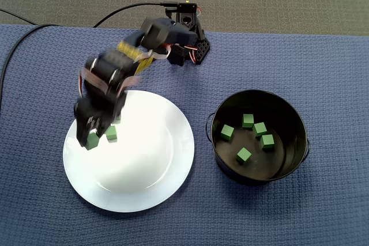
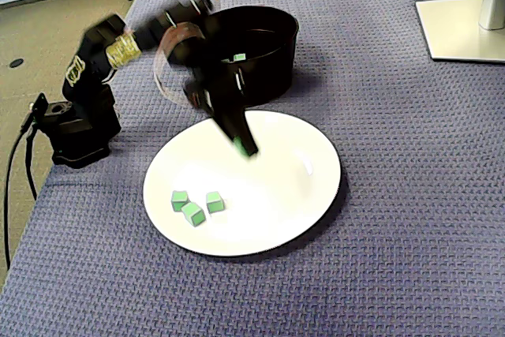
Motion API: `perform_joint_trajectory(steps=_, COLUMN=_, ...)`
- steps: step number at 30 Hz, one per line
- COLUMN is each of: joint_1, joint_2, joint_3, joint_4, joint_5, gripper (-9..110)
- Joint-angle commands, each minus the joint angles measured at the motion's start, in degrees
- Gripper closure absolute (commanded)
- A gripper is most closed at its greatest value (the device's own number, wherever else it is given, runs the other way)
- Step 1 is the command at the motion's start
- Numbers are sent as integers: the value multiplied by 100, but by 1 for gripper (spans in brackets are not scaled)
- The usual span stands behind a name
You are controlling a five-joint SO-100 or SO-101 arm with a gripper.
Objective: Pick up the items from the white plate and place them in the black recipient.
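The white plate (image 2: 276, 222) lies nearest in a fixed view, on a blue woven cloth (image 2: 394, 195) that covers the worktop. Three green cubes (image 2: 193, 213) sit close together on the plate at about its 8 o'clock. The gripper (image 2: 245, 146) hangs over the plate's middle, heavily blurred. A speck of green shows at its tips, a cube that the nearly closed jaws have hold of.

The black pot (image 2: 272, 76) stands just beyond the plate at 12 o'clock, with one cube showing inside it. The arm's base (image 2: 75, 128) stands at the plate's 10 o'clock, near the cloth's edge. A pale monitor foot (image 2: 465, 29) rests at 2 o'clock.

In a fixed view from above, the pot (image 1: 291, 116) is at the plate's (image 1: 150, 182) 3 o'clock, close beside it, and five cubes (image 1: 260, 129) lie on its floor. There the gripper (image 1: 92, 133) is over the plate's 9 o'clock edge, and green cubes show beside its tips.
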Motion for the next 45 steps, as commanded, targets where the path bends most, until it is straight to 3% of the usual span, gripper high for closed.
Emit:
perform_joint_trajectory(steps=1, joint_1=-527, joint_2=2162, joint_3=79, joint_4=-571, joint_5=-2092, gripper=102)
perform_joint_trajectory(steps=4, joint_1=-1345, joint_2=3322, joint_3=1046, joint_4=-984, joint_5=-3313, gripper=102)
perform_joint_trajectory(steps=12, joint_1=-4465, joint_2=5432, joint_3=4693, joint_4=-2338, joint_5=-5010, gripper=102)
perform_joint_trajectory(steps=16, joint_1=-5388, joint_2=5256, joint_3=6126, joint_4=-2813, joint_5=-5229, gripper=102)
perform_joint_trajectory(steps=24, joint_1=-6003, joint_2=3885, joint_3=6864, joint_4=-3129, joint_5=-4808, gripper=102)
perform_joint_trajectory(steps=27, joint_1=-6073, joint_2=3691, joint_3=7066, joint_4=-3190, joint_5=-4808, gripper=100)
perform_joint_trajectory(steps=29, joint_1=-6064, joint_2=3744, joint_3=7198, joint_4=-3173, joint_5=-4878, gripper=70)
perform_joint_trajectory(steps=32, joint_1=-5880, joint_2=4061, joint_3=7031, joint_4=-2698, joint_5=-5150, gripper=58)
perform_joint_trajectory(steps=39, joint_1=-4368, joint_2=4896, joint_3=4562, joint_4=290, joint_5=-6979, gripper=63)
perform_joint_trajectory(steps=45, joint_1=-1890, joint_2=5282, joint_3=4228, joint_4=1644, joint_5=-10433, gripper=62)
